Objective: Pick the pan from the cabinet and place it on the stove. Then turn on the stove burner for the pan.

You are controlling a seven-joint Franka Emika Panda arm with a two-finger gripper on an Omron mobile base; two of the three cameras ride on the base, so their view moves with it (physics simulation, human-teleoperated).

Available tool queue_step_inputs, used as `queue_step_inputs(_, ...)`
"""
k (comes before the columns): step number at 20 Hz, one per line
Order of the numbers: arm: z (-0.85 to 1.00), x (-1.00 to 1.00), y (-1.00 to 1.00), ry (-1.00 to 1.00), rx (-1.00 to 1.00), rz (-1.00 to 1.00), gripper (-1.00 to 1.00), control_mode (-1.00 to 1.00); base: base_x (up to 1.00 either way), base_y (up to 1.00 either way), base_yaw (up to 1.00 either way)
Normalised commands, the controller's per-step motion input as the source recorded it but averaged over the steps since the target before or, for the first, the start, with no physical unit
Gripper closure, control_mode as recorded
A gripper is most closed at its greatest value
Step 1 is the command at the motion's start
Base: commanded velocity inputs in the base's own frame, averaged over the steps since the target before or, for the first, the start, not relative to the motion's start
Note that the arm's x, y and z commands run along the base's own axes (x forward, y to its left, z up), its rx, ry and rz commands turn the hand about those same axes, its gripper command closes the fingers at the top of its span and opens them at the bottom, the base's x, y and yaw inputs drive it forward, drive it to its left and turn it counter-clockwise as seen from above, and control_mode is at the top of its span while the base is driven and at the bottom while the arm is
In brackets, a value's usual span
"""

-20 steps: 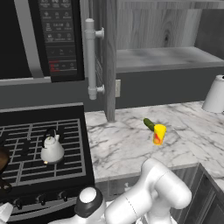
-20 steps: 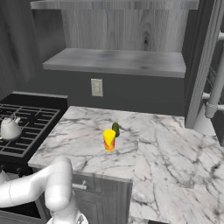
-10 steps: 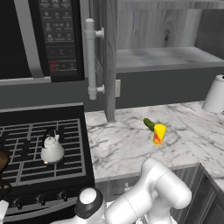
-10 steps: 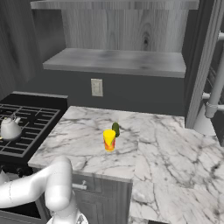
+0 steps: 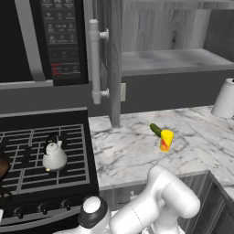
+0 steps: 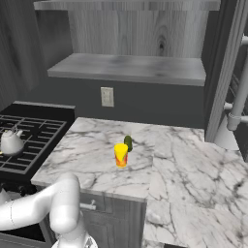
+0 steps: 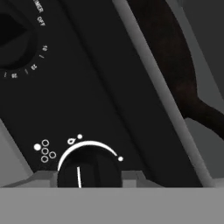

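The dark-brown pan rests on the black stove at its far left, cut off by the picture's edge. In the hand view the pan shows as a dark brown shape past the stove's front edge. My gripper is shut on a round black stove knob, with a grey fingertip on each side of it. A second knob, marked OFF, sits further along the panel. The grey cabinet stands open, its shelf bare.
A small white kettle stands on the grate, right of the pan. On the marble counter are a yellow-and-red item and a green one. A white roll stands at the far right. The microwave hangs above the stove.
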Motion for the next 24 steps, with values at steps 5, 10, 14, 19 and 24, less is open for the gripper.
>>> queue_step_inputs(5, 0.00, 0.00, 0.10, 0.00, -0.02, 0.00, 1.00, -1.00, 0.00, 0.00, 0.00)
queue_step_inputs(10, 0.00, 0.00, 0.07, 0.00, 0.00, 0.00, -1.00, -1.00, 0.00, 0.00, 0.00)
queue_step_inputs(14, 0.00, -0.09, 0.04, 0.00, 0.00, 0.00, -1.00, -1.00, 0.00, 0.00, 0.00)
queue_step_inputs(19, 0.00, -0.37, 0.05, 0.00, 0.00, 0.00, -1.00, -1.00, 0.00, 0.00, 0.00)
queue_step_inputs(24, 0.00, -0.49, 0.07, 0.00, 0.00, 0.00, -1.00, -1.00, 0.00, 0.00, 0.00)
